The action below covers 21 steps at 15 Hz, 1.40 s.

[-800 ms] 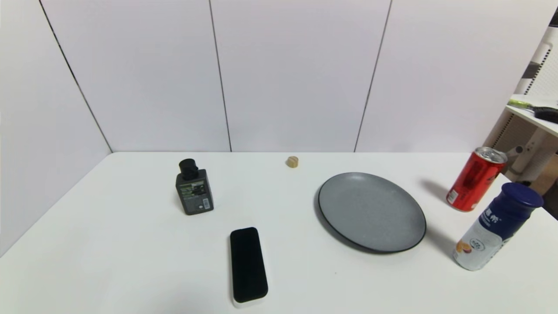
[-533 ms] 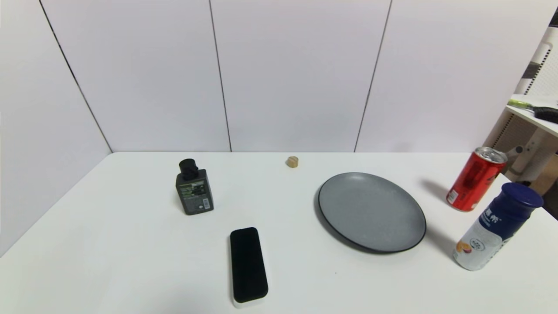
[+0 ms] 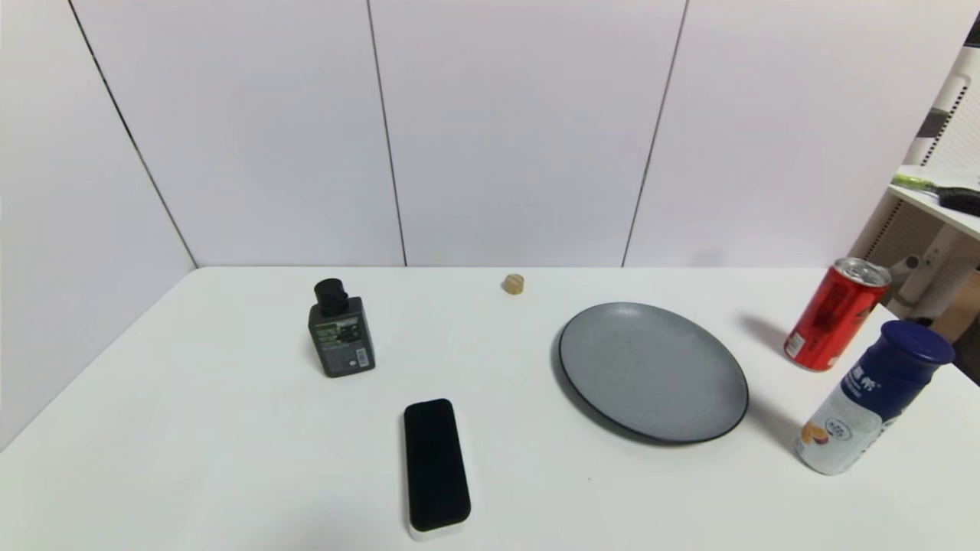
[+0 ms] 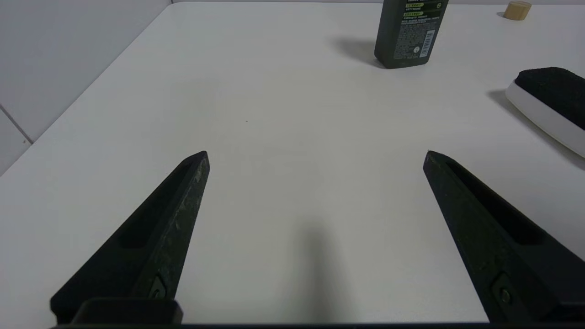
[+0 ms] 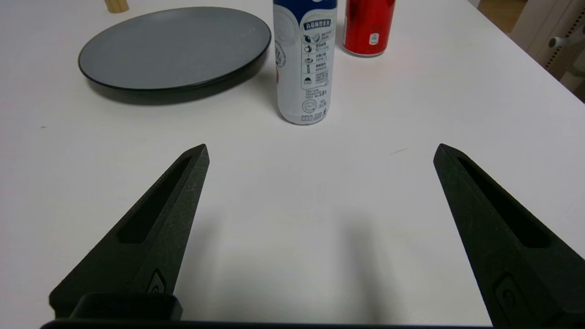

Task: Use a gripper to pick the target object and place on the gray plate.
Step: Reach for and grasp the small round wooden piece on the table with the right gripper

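Observation:
The tiny light-tan wooden cylinder point(image 3: 514, 284) stands at the back of the white table, near the wall; it also shows in the left wrist view point(image 4: 517, 9) and the right wrist view point(image 5: 116, 5). The gray plate point(image 3: 653, 370) lies to its right and nearer, empty; its rim shows in the right wrist view point(image 5: 173, 87). Neither gripper shows in the head view. My left gripper point(image 4: 315, 153) is open and empty over bare table near the front left. My right gripper point(image 5: 321, 147) is open and empty near the front right, facing the white and blue bottle.
A dark gray square bottle point(image 3: 341, 330) stands left of centre. A black eraser with a white base point(image 3: 436, 463) lies at the front. A red can point(image 3: 834, 314) and a white and blue bottle point(image 3: 871, 398) stand right of the plate. A shelf point(image 3: 938, 200) stands beyond the table's right edge.

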Tool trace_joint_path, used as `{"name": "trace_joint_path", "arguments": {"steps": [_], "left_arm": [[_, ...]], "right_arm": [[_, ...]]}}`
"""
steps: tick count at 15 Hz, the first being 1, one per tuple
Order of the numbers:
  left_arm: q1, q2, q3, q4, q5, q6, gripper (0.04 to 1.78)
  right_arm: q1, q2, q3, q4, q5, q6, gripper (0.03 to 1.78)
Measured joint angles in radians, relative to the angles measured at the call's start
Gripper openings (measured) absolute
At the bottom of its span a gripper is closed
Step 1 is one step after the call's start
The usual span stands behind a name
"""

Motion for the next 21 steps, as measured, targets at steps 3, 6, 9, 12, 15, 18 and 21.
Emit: {"name": "trace_joint_path", "arguments": {"steps": [3,6,9,12,15,18,21], "left_arm": [[0.000,0.000,0.000,0.000,0.000,0.000,1.69],[0.000,0.000,0.000,0.000,0.000,0.000,1.69],[0.000,0.000,0.000,0.000,0.000,0.000,1.69],[0.000,0.000,0.000,0.000,0.000,0.000,1.69],[0.000,0.000,0.000,0.000,0.000,0.000,1.69],[0.000,0.000,0.000,0.000,0.000,0.000,1.69],[0.000,0.000,0.000,0.000,0.000,0.000,1.69]], "right_arm": [[0.002,0.053,-0.177,0.125,0.048,-0.003,1.70],[0.017,0.172,-0.417,0.239,0.118,-0.024,1.70],[0.032,0.350,-0.666,0.329,0.198,-0.049,1.70],[0.068,0.572,-0.880,0.407,0.318,-0.093,1.70],[0.127,0.788,-1.010,0.426,0.368,-0.154,1.70],[0.209,1.019,-1.164,0.434,0.376,-0.189,1.70],[0.303,1.255,-1.355,0.456,0.376,-0.194,1.70]]}}
